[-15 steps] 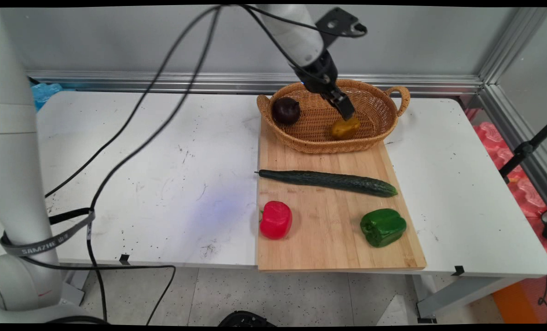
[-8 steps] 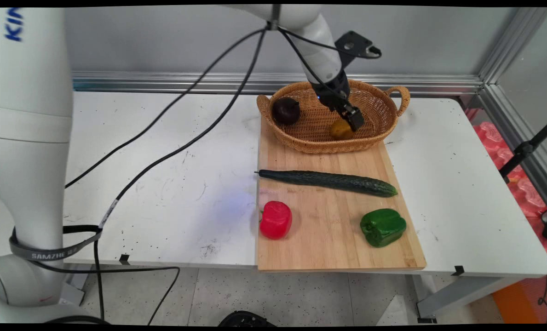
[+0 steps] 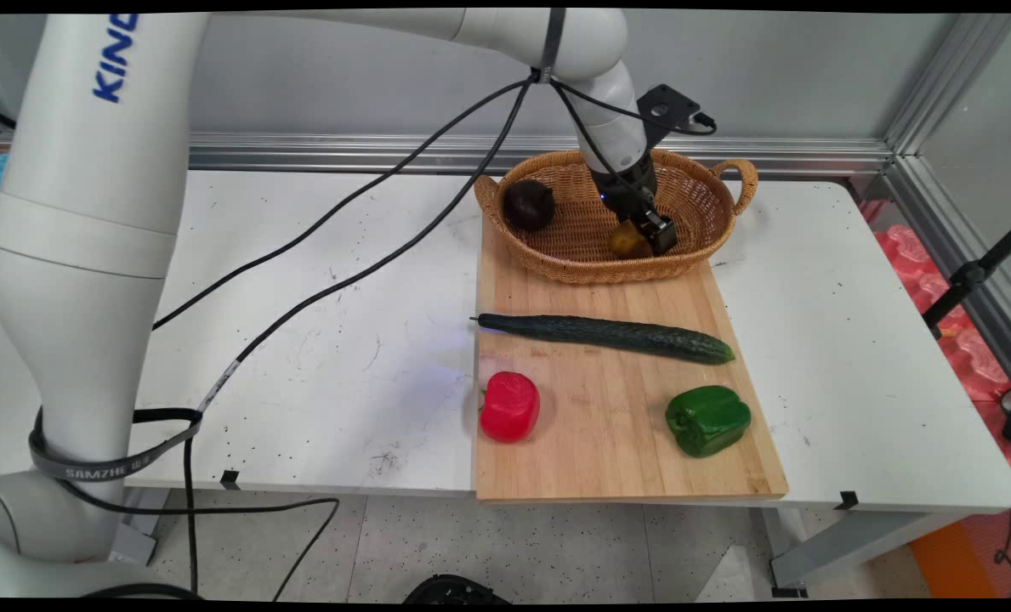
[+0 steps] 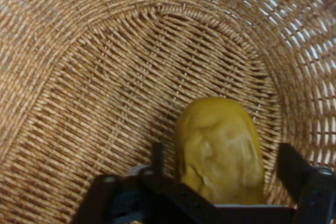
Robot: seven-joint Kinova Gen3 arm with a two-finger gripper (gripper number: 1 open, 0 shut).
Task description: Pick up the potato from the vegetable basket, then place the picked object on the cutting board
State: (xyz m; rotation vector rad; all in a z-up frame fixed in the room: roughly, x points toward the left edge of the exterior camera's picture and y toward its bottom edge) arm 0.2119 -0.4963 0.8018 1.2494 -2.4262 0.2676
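Observation:
A yellow-brown potato [image 3: 627, 241] [image 4: 218, 129] lies on the floor of a wicker basket [image 3: 701, 183] at the back of the table. My gripper [image 3: 651, 235] [image 4: 223, 153] is down inside the basket, open, with one finger on each side of the potato. In the hand view the left finger [image 4: 157, 156] sits close to the potato's side, while a small gap shows before the right finger [image 4: 291, 166]. A dark purple round vegetable [image 3: 529, 204] rests at the basket's left end, away from the gripper.
The basket's front stands on a wooden cutting board [image 3: 607, 459]. On the board lie a long cucumber [image 3: 607, 333], a red bell pepper [image 3: 510, 406] and a green bell pepper [image 3: 707, 420]. Black cables [image 3: 360, 272] hang from the arm over the table's left half.
The gripper has come down and slightly right into the basket, from above the potato to astride it. The vegetables on the board have not moved.

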